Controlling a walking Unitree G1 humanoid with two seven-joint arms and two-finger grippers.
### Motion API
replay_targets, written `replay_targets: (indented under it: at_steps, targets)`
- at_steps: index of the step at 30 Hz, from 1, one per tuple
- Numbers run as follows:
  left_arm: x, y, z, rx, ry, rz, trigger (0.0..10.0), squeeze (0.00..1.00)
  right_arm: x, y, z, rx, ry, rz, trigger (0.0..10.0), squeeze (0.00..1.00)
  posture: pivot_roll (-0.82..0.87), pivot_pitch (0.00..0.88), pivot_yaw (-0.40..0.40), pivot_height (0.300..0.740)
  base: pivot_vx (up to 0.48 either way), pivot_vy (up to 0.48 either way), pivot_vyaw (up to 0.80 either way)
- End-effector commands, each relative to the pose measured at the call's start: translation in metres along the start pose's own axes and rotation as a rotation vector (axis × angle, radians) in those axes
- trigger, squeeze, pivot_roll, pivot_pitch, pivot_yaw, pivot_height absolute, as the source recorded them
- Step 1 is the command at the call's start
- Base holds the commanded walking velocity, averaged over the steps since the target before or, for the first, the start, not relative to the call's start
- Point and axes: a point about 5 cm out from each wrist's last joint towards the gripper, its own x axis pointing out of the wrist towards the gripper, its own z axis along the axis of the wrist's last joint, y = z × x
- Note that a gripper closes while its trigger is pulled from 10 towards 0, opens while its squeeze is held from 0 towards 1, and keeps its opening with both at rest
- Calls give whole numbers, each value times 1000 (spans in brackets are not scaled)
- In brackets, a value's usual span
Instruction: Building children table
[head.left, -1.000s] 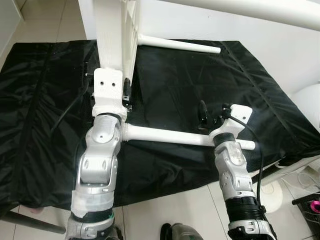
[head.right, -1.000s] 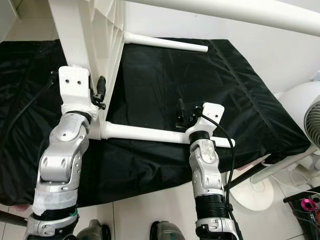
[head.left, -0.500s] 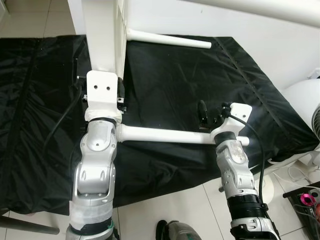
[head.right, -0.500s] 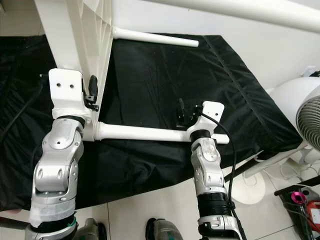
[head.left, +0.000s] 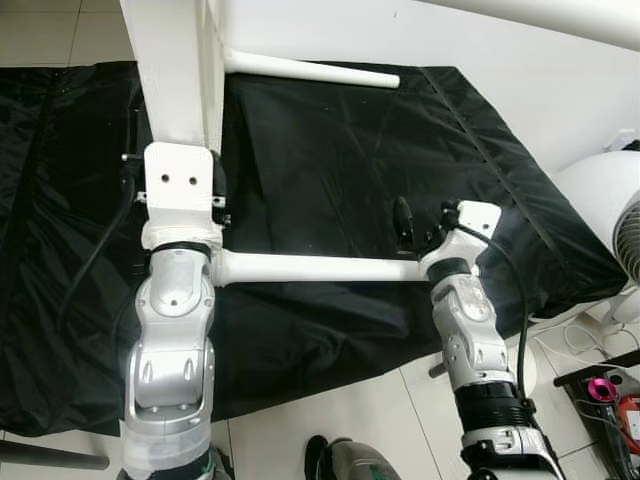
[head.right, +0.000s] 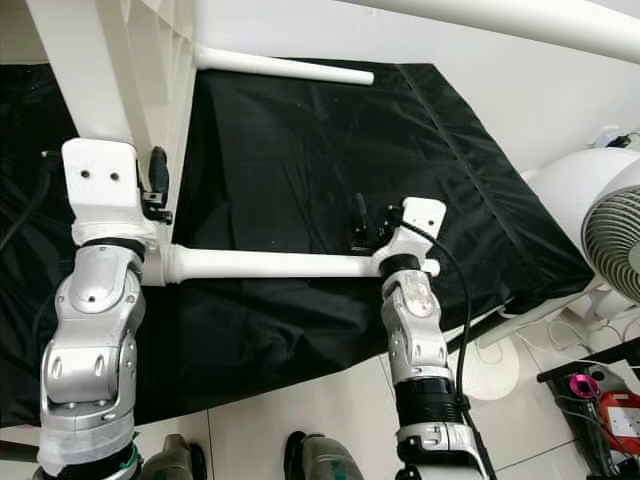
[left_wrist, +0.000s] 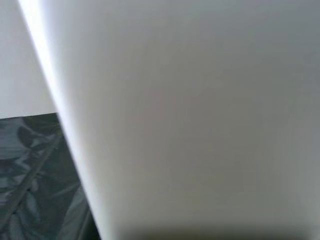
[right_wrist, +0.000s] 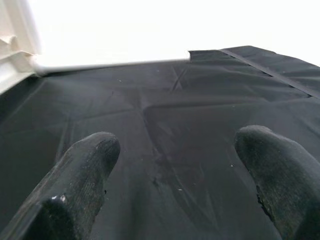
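The white table top (head.left: 180, 70) stands on edge against the left gripper (head.left: 178, 185) (grip unclear), its near leg (head.left: 315, 267) passing under the spread-fingered right gripper (right_wrist: 175, 175), over a black sheet (head.left: 350, 150) on a work table.

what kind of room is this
Probably a room in a home, used as an assembly spot: pale tiled floor, a black sheet spread under the white table parts, and a white fan standing nearby.
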Motion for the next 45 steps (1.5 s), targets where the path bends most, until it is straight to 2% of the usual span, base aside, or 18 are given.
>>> replay_targets:
  at_steps: [1,12,17,20,26,36,37,38,39,41,43,44,45]
  targets:
    - [-14,31,7,20,-36,331,0,0,0,-6,-2,-15,13,-8,10000,0,16,96,-112,740,0,0,0]
    - [-17,36,9,38,-42,345,0,0,1,-10,-2,-26,15,-10,10000,0,13,97,-108,740,0,0,0]
    - [-13,38,9,65,-54,335,0,0,1,-7,-4,-24,18,-4,10000,0,16,91,-112,740,0,0,0]
    - [-11,45,9,84,-60,354,0,0,2,-8,-4,-25,17,-4,10000,0,11,89,-105,740,0,0,0]
    - [-18,59,12,108,-59,432,0,0,1,-12,-4,-29,16,-17,10000,0,9,85,-99,740,0,0,0]
    - [-20,59,9,118,-47,445,0,0,1,-10,-5,-28,18,-14,10000,0,16,84,-98,740,0,0,0]
    - [-16,55,4,95,-22,413,7765,0,1,-10,-6,-28,18,-14,10000,0,18,85,-100,740,0,0,0]
    - [-10,50,0,88,-12,354,10000,0,2,-10,-6,-27,19,-14,10000,0,20,82,-102,740,0,0,0]
    - [-10,50,0,88,-12,354,10000,0,2,-10,-6,-27,19,-14,10000,0,20,82,-102,740,0,0,0]
    - [-1,38,-2,65,-20,230,10000,0,1,-10,-7,-27,20,-15,10000,0,19,83,-97,740,0,0,0]
    - [-1,38,-2,65,-20,230,10000,0,1,-10,-7,-27,20,-15,10000,0,19,83,-97,740,0,0,0]
    - [2,33,-2,35,-23,172,10000,329,1,-11,-7,-28,21,-17,10000,0,23,83,-95,740,0,0,0]
    - [5,30,-3,0,-26,130,10000,1000,0,-11,-8,-28,21,-21,10000,0,19,83,-84,740,0,0,0]
